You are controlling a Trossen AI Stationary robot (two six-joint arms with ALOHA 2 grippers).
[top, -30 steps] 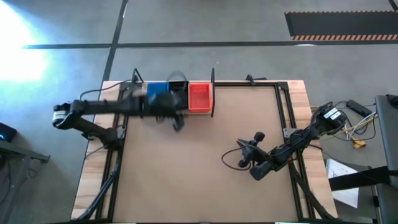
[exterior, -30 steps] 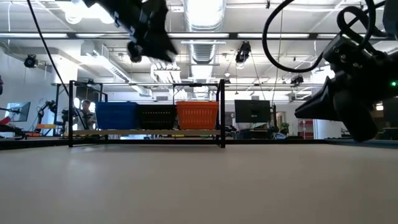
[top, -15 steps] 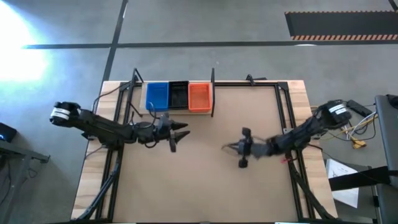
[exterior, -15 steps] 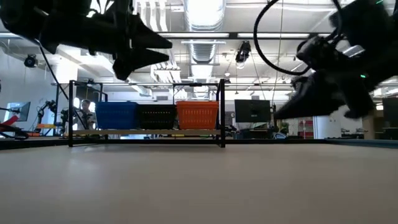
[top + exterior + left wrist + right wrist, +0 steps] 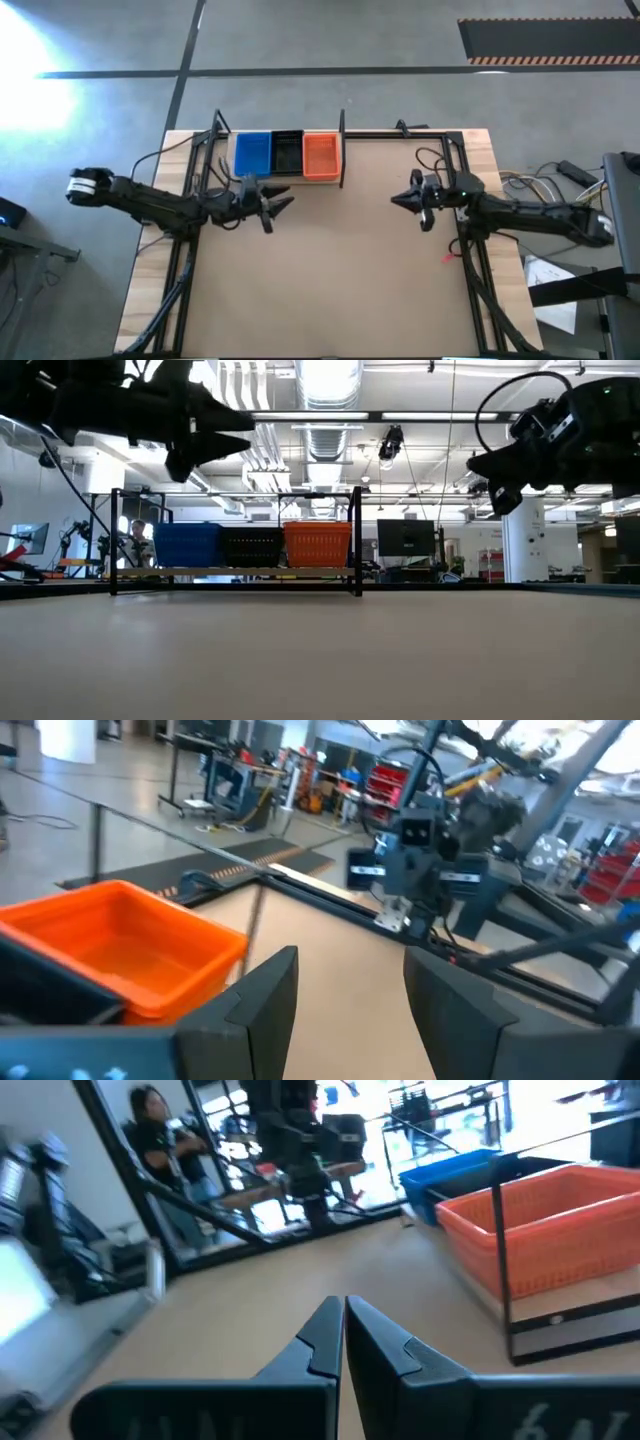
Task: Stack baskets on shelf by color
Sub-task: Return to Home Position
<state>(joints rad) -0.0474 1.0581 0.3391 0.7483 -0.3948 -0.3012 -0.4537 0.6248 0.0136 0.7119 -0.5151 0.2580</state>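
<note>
Blue (image 5: 252,153), black (image 5: 287,153) and orange (image 5: 320,155) baskets sit side by side on the shelf (image 5: 343,150) at the table's far side. How many are nested in each colour does not show. The low view shows the same blue (image 5: 187,545), black (image 5: 251,546) and orange (image 5: 318,544) row standing on the board. My left gripper (image 5: 277,201) hovers open just near of the shelf, pointing right; its wrist view shows the orange basket (image 5: 120,945) beside its fingers (image 5: 345,990). My right gripper (image 5: 403,199) is shut and empty, in the air right of the shelf, pointing left (image 5: 343,1308).
Black shelf uprights (image 5: 357,540) stand at the shelf's ends. A black rail frame (image 5: 455,190) runs along the tabletop's edges, with cables at the right edge (image 5: 575,205). The brown tabletop (image 5: 330,280) spreads between the arms. A person (image 5: 160,1140) stands in the room beyond.
My left gripper has drawn back from above the shelf toward the near edge and turned level, pointing right. My right arm has swung from the near right part of the table toward the far edge and stretched out level, pointing left. The baskets have stayed put.
</note>
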